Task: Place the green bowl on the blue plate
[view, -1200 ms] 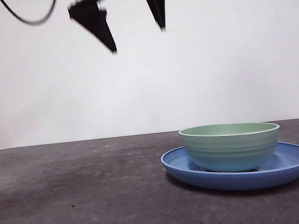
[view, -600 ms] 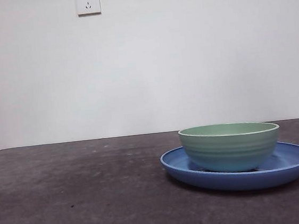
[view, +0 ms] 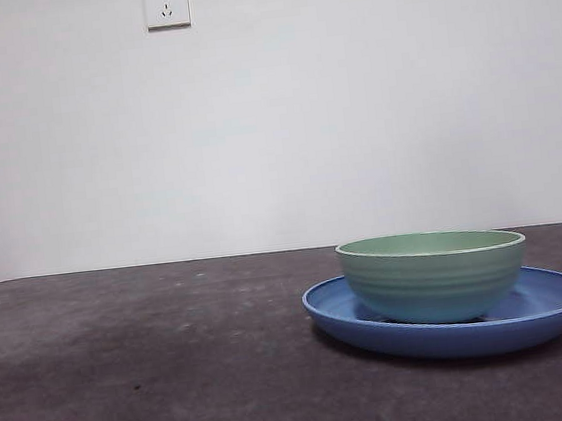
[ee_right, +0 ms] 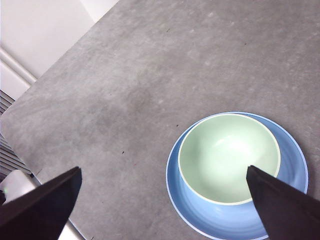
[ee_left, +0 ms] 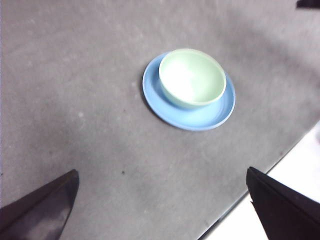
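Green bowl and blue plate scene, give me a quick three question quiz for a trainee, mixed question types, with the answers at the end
1. True or false: the green bowl sits upright inside the blue plate.
2. Multiple choice: the left gripper and right gripper are A) both shut on the bowl, B) both open and holding nothing, C) one open, one shut on the plate.
3. Fill the gap: on the wall, high in the front view, there is a white ____.

Key: 1 true; 2 B; 3 socket.
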You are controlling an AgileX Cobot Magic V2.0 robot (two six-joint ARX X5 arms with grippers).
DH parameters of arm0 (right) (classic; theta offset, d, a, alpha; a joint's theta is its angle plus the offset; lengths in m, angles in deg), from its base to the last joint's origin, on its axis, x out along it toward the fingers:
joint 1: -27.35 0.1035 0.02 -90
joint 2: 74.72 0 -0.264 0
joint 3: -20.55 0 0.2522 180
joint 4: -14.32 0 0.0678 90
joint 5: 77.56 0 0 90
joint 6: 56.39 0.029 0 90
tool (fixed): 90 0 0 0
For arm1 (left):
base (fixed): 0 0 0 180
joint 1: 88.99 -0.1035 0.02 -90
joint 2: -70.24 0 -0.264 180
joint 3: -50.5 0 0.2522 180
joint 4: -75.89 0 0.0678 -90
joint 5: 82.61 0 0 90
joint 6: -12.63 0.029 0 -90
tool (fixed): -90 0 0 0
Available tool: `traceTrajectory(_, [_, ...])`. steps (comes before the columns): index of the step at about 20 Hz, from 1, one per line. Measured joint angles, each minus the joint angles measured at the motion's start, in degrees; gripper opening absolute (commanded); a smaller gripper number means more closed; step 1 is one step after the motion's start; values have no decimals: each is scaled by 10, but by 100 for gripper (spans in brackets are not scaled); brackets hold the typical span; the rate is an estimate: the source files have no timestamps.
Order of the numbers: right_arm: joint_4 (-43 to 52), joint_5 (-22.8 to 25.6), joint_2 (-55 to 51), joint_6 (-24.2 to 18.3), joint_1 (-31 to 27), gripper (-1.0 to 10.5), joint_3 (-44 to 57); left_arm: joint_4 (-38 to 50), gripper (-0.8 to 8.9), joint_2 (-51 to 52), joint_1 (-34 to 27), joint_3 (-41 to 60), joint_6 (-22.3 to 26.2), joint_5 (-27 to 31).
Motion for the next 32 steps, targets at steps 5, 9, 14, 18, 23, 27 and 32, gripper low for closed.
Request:
traceTrajectory(5, [0, 0, 0, 0, 0, 550, 0, 7, 594, 18, 0, 7, -15, 0])
traceTrajectory(9, [-14, 0, 0, 0, 0, 550, 0, 7, 594, 18, 0, 7, -19, 0])
traceTrajectory(14, [-50, 6, 9, 24, -6, 549, 0, 7, 595, 18, 0, 7, -21, 0])
traceTrajectory(18, [-93, 15, 66, 55, -55, 548, 0, 7, 595, 18, 0, 7, -21, 0])
traceTrajectory(23, [-92, 15, 177, 60, -138, 490, 0, 7, 595, 18, 0, 7, -21, 0])
traceTrajectory(27, [-69, 15, 262, 51, -155, 470, 0, 7, 595, 18, 0, 7, -21, 0])
traceTrajectory(32, [-12, 16, 377, 41, -155, 328, 0, 7, 594, 18, 0, 7, -21, 0])
